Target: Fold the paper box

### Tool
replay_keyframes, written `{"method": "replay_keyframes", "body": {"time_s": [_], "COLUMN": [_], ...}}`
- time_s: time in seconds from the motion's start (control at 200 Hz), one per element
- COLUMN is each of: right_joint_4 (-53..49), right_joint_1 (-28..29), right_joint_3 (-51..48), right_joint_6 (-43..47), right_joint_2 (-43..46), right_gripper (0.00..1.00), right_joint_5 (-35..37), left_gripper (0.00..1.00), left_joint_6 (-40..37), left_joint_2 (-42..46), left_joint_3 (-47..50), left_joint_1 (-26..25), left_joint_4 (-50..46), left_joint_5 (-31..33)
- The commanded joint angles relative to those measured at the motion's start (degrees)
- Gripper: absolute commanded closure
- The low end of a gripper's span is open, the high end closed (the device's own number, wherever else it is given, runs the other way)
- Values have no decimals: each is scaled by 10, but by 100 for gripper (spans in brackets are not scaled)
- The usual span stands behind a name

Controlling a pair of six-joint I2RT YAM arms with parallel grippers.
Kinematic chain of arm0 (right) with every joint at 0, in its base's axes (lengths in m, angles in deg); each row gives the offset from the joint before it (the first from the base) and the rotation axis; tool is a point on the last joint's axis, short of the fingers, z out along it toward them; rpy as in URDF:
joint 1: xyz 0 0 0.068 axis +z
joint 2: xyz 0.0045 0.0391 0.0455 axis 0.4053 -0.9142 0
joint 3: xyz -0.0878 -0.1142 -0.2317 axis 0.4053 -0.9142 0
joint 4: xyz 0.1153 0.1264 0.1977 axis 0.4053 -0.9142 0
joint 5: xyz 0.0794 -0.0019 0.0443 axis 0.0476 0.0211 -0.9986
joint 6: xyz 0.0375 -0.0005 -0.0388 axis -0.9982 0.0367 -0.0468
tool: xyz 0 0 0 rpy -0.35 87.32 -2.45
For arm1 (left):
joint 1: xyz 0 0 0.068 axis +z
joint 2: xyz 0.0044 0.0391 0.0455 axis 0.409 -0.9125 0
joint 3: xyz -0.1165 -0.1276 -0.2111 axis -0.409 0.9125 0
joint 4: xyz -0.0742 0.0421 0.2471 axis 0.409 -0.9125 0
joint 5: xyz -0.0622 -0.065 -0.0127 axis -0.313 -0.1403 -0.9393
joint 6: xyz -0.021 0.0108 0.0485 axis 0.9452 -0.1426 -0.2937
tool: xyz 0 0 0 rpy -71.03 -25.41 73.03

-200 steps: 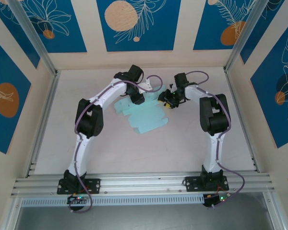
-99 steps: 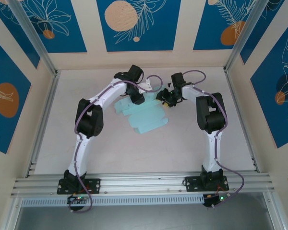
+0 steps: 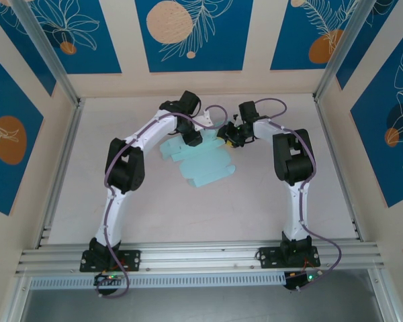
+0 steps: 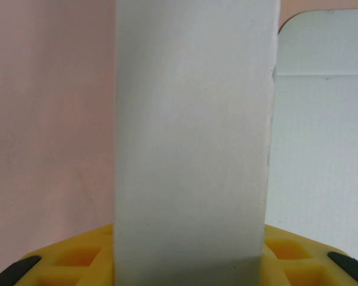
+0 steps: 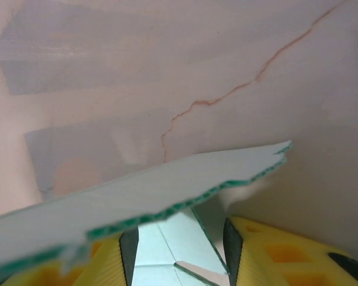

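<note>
My left pincer (image 3: 191,139) sits at the far edge of the paper box (image 3: 205,164). The box is a single flat die-cut sheet of pale mint card, lying mid-table between my two arms. From that wrist, a smooth upright strip (image 4: 191,149) of the card covers the gap between my two yellow fingers (image 4: 68,259). I cannot tell whether I am clamping it.

My right pincer (image 3: 230,139) is at the sheet's far right corner. Its two yellow fingers (image 5: 268,253) are parted, with nothing between them but card lying further below. A raised flap (image 5: 167,187) crosses just above those fingertips, its cut edge showing green fluting and a ragged notch at the tip.

The table (image 3: 154,201) is glossy pale pink, marked by one thin reddish hairline (image 5: 227,98).
</note>
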Motion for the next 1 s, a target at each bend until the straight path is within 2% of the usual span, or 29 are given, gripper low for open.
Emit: {"method": "replay_keyframes", "body": {"time_s": [0.0, 0.51, 0.855, 0.995], "right_joint_4": [33, 168, 178, 154], "right_joint_1": [-2, -8, 1, 4], "right_joint_3": [-16, -77, -96, -91], "right_joint_6": [-14, -89, -95, -94], "right_joint_2": [4, 41, 70, 67], "right_gripper": [57, 62, 64, 70], "right_joint_5": [-33, -140, -143, -133], "left_gripper": [59, 59, 59, 59], "left_joint_6": [-7, -4, -1, -1], "left_joint_2": [6, 6, 7, 8], "left_joint_3": [10, 11, 11, 11], "left_joint_1": [-3, -3, -3, -4], "left_joint_4": [-17, -16, -15, -15], "left_joint_5": [10, 11, 12, 13]}}
